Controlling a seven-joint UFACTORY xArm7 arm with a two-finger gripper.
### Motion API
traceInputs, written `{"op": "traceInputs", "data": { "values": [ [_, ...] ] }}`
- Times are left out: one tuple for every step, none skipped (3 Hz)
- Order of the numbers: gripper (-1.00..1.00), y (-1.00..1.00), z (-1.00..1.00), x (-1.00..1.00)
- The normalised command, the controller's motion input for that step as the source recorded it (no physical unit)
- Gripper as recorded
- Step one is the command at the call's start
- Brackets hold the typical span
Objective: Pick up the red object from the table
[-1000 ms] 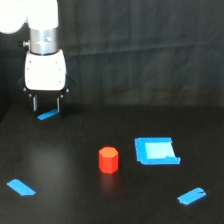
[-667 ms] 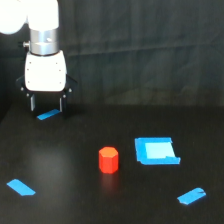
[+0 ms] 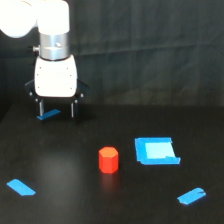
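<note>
White arm [image 3: 42, 20], dark-fingered tool [image 3: 56, 108]

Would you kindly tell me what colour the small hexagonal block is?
Orange-red block, clearest in the exterior view.

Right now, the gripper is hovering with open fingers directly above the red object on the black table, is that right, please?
Not quite. The gripper is open above the table, but it is not over the red object. The exterior view shows it well off toward that view's left and farther back, above a blue tape strip. The block stands alone and untouched.
</note>
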Motion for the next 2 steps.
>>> {"op": "traceInputs", "data": {
  "values": [
    [1.00, -0.83, -0.11, 0.94],
    [0.92, -0.83, -0.19, 0.85]
  ]
}}
